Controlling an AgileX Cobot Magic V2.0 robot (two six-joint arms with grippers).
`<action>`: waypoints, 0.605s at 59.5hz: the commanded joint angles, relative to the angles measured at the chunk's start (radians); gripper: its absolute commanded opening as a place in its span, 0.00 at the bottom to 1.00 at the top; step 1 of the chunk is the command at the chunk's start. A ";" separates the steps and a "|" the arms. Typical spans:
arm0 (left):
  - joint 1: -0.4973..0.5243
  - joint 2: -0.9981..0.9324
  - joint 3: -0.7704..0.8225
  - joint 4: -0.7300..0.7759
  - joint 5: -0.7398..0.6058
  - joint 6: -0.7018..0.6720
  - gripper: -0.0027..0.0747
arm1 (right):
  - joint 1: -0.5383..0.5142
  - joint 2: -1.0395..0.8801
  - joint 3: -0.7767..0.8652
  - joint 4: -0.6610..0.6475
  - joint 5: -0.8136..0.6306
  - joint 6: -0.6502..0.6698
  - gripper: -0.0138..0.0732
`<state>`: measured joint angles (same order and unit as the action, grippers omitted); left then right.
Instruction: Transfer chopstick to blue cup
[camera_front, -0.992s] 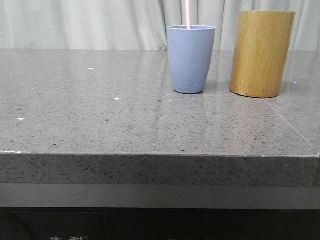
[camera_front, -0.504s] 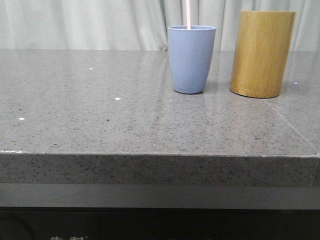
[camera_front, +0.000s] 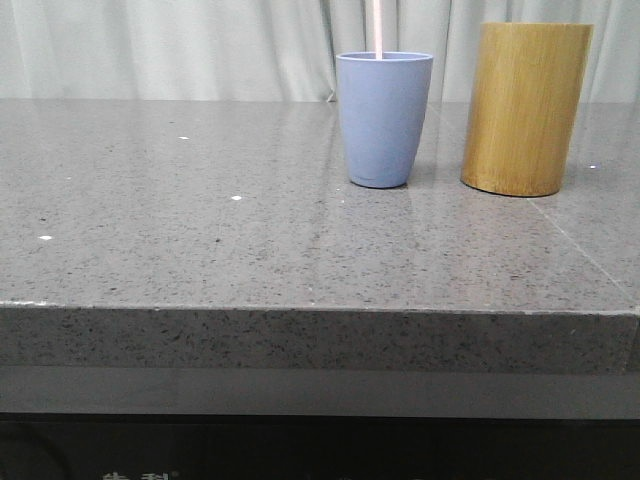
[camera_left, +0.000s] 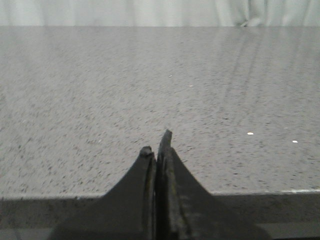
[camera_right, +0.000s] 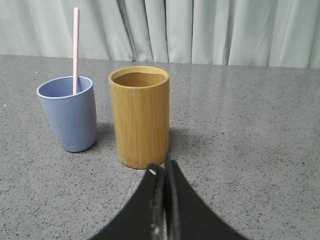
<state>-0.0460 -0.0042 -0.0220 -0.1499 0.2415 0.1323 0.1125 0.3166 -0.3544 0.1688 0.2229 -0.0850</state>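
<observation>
Front view: a grey speckled stone table (camera_front: 200, 240) stretches away toward pale curtains (camera_front: 160, 45). On its far right part stand two containers. On the left is the blue cup (camera_front: 384, 118), a matte periwinkle tumbler narrowing toward its base. Just to its right, close but not touching, is a taller yellow-brown bamboo cylinder (camera_front: 526, 106). The chopstick (camera_front: 378, 27), a thin pale pink-white stick, stands almost upright inside the blue cup, and its upper part rises above the rim and out of the top of the picture.

Right wrist view: the right gripper (camera_right: 164, 172) sits low over the table, its two dark fingers pressed together with nothing between them. It is on the near side of the bamboo cylinder (camera_right: 140, 116), which is open-topped. The blue cup (camera_right: 68, 113) stands beyond and to the left, with the chopstick (camera_right: 76, 47) leaning on its far inner wall, well apart from the fingertips.

Left wrist view: the left gripper (camera_left: 157, 147) is also closed on nothing, above the near edge of the table (camera_left: 100, 90), facing bare stone with a few white specks.
</observation>
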 joint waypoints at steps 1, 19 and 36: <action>0.013 -0.027 0.013 0.017 -0.143 -0.067 0.01 | -0.004 0.008 -0.028 0.004 -0.083 -0.008 0.08; 0.013 -0.025 0.032 0.097 -0.099 -0.080 0.01 | -0.004 0.008 -0.028 0.004 -0.082 -0.008 0.08; 0.011 -0.025 0.032 0.097 -0.101 -0.080 0.01 | -0.004 0.008 -0.028 0.004 -0.079 -0.008 0.08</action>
<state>-0.0353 -0.0042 0.0024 -0.0525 0.2173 0.0614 0.1125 0.3166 -0.3544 0.1688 0.2229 -0.0850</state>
